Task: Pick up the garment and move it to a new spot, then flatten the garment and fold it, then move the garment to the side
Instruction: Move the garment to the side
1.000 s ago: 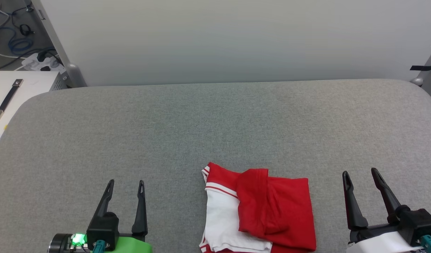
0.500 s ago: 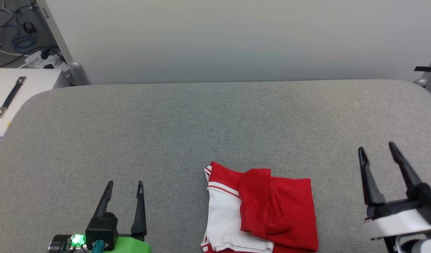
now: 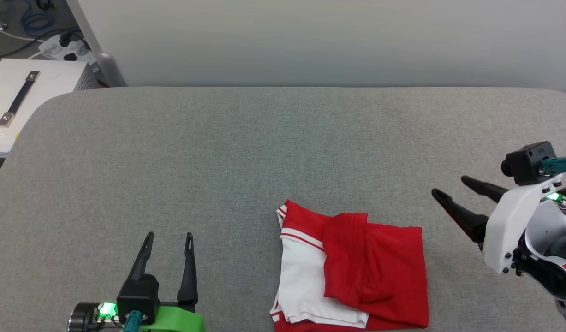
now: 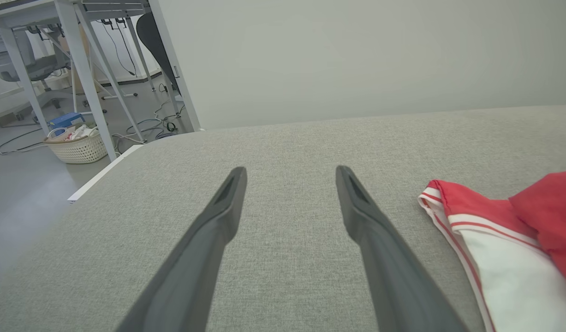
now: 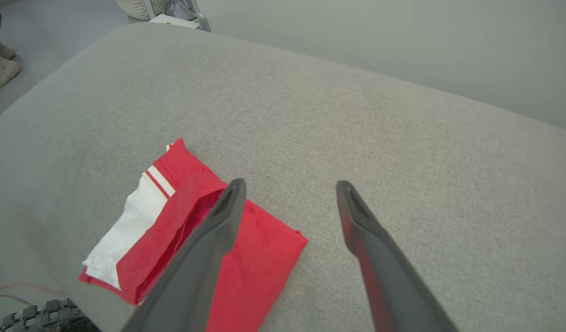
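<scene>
Aiming to lift the garment — loosely folded, lower centre of the head view — with right gripper at the right edge and left gripper at lower left both wide open and empty; best pinching outer corners, not the stack.

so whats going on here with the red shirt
A two-armed robot is working on a red and white garment, which lies in a folded bundle near the front of the grey table. Nothing holds it right now. The left gripper sits open off to its left, pointing forward. The right gripper hangs open to its right, fingers angled toward the cloth without touching it.
</scene>
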Controlling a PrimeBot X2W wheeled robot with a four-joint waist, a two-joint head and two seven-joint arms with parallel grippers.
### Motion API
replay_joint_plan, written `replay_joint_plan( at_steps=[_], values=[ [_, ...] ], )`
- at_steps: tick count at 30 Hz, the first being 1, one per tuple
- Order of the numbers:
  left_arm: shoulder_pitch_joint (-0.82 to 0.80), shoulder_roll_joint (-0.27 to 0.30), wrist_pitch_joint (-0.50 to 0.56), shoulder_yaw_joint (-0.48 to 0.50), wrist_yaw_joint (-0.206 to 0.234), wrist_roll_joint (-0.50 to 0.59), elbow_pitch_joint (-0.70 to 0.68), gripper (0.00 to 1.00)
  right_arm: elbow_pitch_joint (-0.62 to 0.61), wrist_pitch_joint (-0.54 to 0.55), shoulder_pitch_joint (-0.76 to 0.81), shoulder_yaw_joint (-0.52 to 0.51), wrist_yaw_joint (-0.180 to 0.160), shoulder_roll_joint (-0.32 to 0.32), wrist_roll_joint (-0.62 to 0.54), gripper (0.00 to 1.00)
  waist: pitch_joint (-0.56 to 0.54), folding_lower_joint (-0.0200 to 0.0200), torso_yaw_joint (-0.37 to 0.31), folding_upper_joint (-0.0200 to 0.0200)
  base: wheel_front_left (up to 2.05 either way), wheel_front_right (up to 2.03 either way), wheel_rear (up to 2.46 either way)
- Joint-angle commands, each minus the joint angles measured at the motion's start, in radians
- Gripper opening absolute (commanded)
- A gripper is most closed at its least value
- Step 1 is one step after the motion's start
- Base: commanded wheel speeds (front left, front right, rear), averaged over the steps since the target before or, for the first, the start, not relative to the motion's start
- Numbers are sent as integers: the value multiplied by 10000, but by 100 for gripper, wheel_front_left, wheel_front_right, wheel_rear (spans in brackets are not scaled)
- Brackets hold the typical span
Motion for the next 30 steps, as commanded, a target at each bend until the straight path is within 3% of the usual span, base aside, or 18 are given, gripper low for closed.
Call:
replay_joint_plan(
  at_steps=[1,5,11,30],
  values=[
    [-239,-39,-59,-15,-60,103,-10,100,7,607,-132,139,-7,-157,507,100,179,0,124,-1,0,0,0],
    [-411,-76,-59,-59,-75,130,-8,100,295,2194,-44,498,-7,-560,1691,100,397,0,257,-1,0,0,0],
    [-669,-129,-59,-137,-88,163,-18,100,936,3196,115,967,-7,-774,2507,100,799,0,503,-1,0,0,0],
    [-1326,-264,-59,-398,-44,213,6,100,2982,2204,-295,2756,-7,113,3457,100,1827,0,866,-1,0,0,0]
  ],
)
